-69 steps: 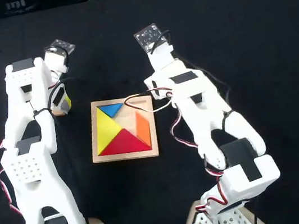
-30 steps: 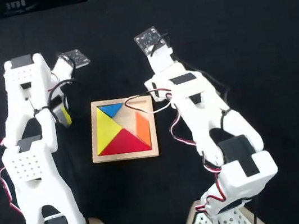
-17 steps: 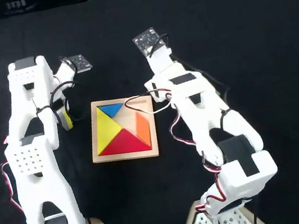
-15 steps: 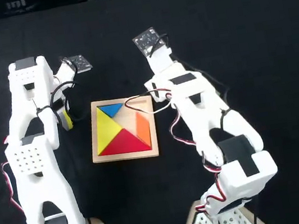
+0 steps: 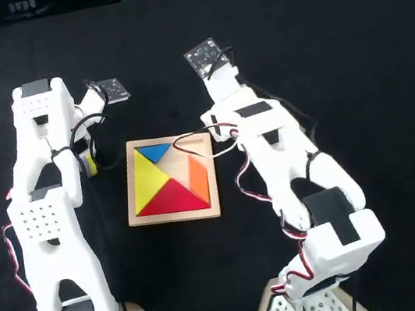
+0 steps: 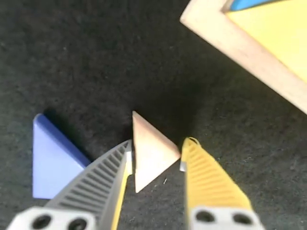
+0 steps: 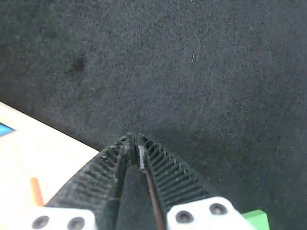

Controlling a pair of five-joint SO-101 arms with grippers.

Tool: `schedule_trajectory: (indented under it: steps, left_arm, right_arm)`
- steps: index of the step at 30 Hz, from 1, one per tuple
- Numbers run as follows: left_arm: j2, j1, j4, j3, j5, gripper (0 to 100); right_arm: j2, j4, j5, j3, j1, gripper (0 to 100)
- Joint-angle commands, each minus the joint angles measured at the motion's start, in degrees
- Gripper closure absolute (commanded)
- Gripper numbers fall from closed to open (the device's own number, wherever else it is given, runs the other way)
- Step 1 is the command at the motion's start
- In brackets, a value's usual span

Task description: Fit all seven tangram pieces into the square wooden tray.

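The square wooden tray (image 5: 135, 214) lies between the two arms and holds a blue (image 5: 154, 152), a yellow (image 5: 148, 179), a red (image 5: 171, 199) and an orange piece (image 5: 198, 174). Left of the tray, my left gripper (image 6: 158, 143) is shut on a pale wooden triangle (image 6: 149, 155), one finger against each side. A loose blue piece (image 6: 50, 160) lies on the cloth beside it. The tray's corner (image 6: 230, 43) is close by. My right gripper (image 7: 134, 143) is shut with nothing in it, over the black cloth just off the tray's far right edge (image 7: 29, 158).
Black cloth covers the whole table. A green piece (image 7: 254, 215) shows beside the right gripper's base. The left arm (image 5: 45, 205) stands along the tray's left side, the right arm (image 5: 287, 159) along its right side.
The left arm's wrist has turned and its gripper has shifted a little nearer to the arm's base. The right arm has barely moved.
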Motion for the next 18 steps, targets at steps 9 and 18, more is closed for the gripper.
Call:
schedule_trajectory:
  steps: [9,18]
  left_arm:
    - [2.1,0.3,2.2,-3.6,-0.4,97]
    - [2.3,0.4,3.6,-7.3,3.5,97]
  right_arm:
    - [-0.6,-1.4,0.6,-0.8,0.0,98.7]
    - [-0.6,-1.1,0.2,-2.0,1.4,98.7]
